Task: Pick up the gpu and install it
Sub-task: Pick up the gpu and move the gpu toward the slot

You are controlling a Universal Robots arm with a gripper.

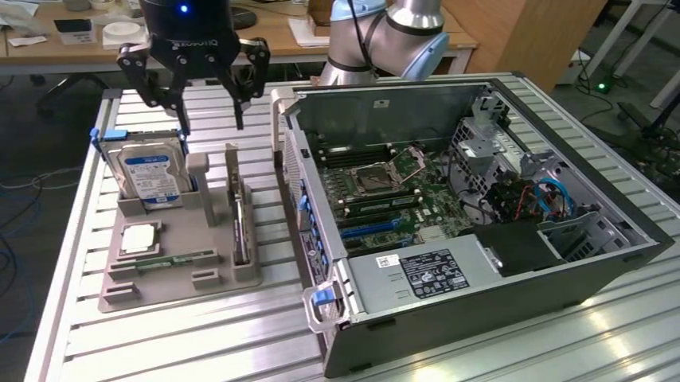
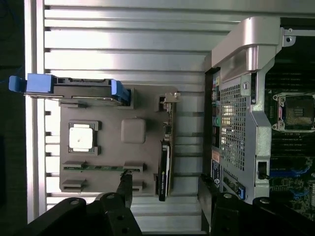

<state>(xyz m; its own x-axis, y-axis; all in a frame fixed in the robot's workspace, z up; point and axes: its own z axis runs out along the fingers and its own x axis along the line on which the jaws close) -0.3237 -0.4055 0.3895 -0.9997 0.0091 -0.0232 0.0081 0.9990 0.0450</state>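
Observation:
The gpu (image 1: 240, 232) stands on its long edge in a slot at the side of the grey holder tray (image 1: 175, 280) nearest the computer case. It is a thin dark card with a silver bracket at its far end. In the wrist view the gpu (image 2: 166, 158) runs lengthwise between my two fingers. My gripper (image 1: 210, 124) hangs well above the tray's far end, open, with nothing between its fingers. In the wrist view the gripper (image 2: 165, 189) straddles the line of the card without touching it.
The open computer case (image 1: 467, 199) lies to the exterior view's right of the tray, motherboard (image 1: 388, 195) exposed. On the tray stand a hard drive (image 1: 149, 177) with blue brackets, a square processor chip (image 1: 138, 237) and a narrow memory stick (image 1: 170, 260). The slatted aluminium table (image 1: 191, 342) carries everything.

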